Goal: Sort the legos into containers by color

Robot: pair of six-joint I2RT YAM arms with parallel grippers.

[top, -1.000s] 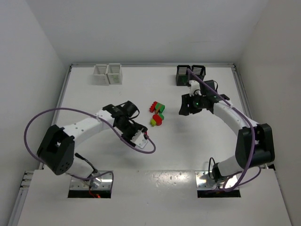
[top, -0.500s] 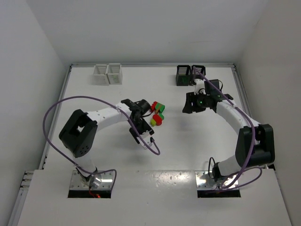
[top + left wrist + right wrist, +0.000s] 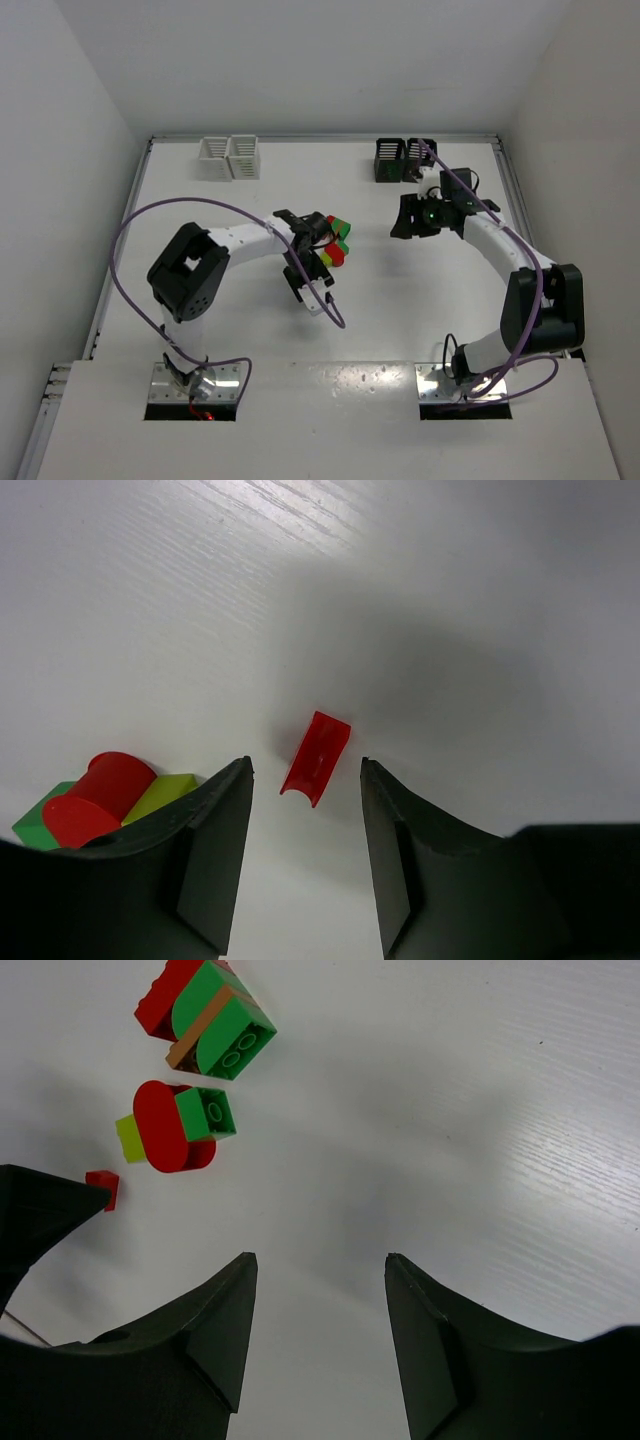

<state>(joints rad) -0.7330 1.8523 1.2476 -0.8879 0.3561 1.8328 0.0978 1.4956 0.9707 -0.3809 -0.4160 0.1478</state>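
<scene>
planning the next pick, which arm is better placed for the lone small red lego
Left. The left pincer, open, straddles the small red lego without touching it; the right pincer, also open, is empty and farther away.

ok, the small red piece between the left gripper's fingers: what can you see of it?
The small red piece is one tiny lego of glossy plastic, oblong, with a curved notch at its near end. It lies alone on the white table, slanted, in the gap between the open fingers of the left gripper, touching neither. The joined red, green and yellow-green chunk sits apart from it, beyond one finger. No studs show on it.
</scene>
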